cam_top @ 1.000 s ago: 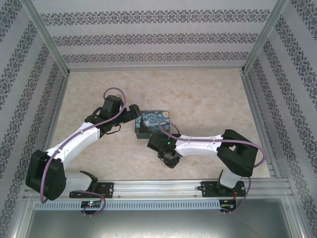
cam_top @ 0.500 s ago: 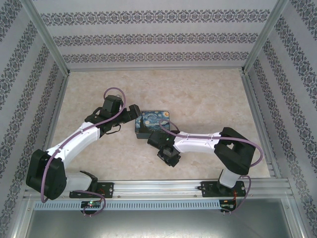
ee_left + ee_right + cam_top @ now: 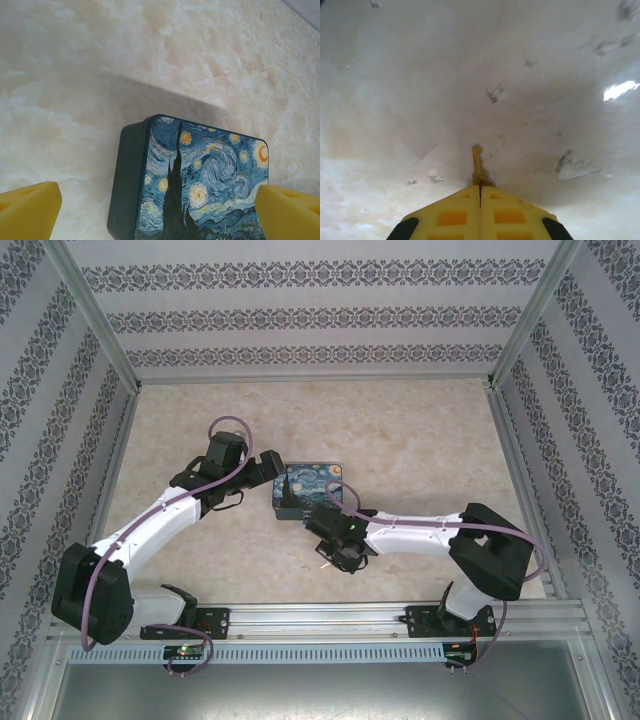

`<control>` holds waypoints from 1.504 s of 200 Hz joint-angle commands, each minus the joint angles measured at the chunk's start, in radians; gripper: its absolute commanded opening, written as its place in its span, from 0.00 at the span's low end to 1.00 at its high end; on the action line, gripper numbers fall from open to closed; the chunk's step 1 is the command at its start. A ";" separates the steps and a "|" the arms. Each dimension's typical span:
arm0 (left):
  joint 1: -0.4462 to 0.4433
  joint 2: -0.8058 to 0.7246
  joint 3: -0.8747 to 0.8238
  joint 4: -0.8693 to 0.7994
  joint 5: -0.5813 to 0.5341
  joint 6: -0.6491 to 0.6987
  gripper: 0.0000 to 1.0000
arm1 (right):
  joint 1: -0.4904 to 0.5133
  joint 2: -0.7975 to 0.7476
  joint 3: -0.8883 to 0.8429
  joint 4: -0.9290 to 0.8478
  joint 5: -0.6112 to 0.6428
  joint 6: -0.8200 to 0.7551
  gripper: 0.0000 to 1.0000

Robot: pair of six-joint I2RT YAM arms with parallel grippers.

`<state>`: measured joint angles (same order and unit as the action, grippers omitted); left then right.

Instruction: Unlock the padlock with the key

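Observation:
A small brass key [image 3: 477,165] sticks out from between the yellow fingers of my right gripper [image 3: 480,189], which is shut on it. The key's tip points at the pale table top close below. In the top view the right gripper [image 3: 330,558] hovers just in front of the blue-and-yellow painted tin box [image 3: 310,488]. My left gripper [image 3: 268,476] is at the tin's left end. It stands open, its yellow pads [image 3: 27,210] wide apart on either side of the tin [image 3: 200,185]. The padlock is out of view.
The marble-patterned table [image 3: 420,440] has open room behind and to the right of the tin. Patterned walls and metal posts close it in on three sides. An aluminium rail [image 3: 320,618] runs along the near edge.
The right arm's elbow has swung to the right and its wrist has turned, while the gripper stays in front of the tin. The left arm has not moved.

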<state>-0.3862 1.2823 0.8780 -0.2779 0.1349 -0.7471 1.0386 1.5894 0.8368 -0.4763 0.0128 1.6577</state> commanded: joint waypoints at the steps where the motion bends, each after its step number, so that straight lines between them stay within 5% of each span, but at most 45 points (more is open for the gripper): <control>1: 0.010 -0.034 -0.005 -0.008 -0.017 0.021 0.99 | -0.014 -0.061 -0.044 0.026 0.057 -0.100 0.00; 150: 0.009 -0.041 -0.057 0.060 0.104 -0.055 1.00 | -0.131 -0.401 -0.225 0.260 0.005 -0.513 0.00; 234: 0.007 -0.001 -0.070 0.371 0.275 -0.457 0.99 | -0.344 -0.394 -0.088 0.411 -0.080 -0.300 0.00; 301: -0.036 0.027 -0.084 0.588 0.240 -0.661 0.87 | -0.369 -0.229 0.079 0.535 -0.087 -0.128 0.00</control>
<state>-0.4007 1.2984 0.8066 0.1600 0.3847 -1.3174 0.6697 1.3144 0.8528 -0.0105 -0.0631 1.4517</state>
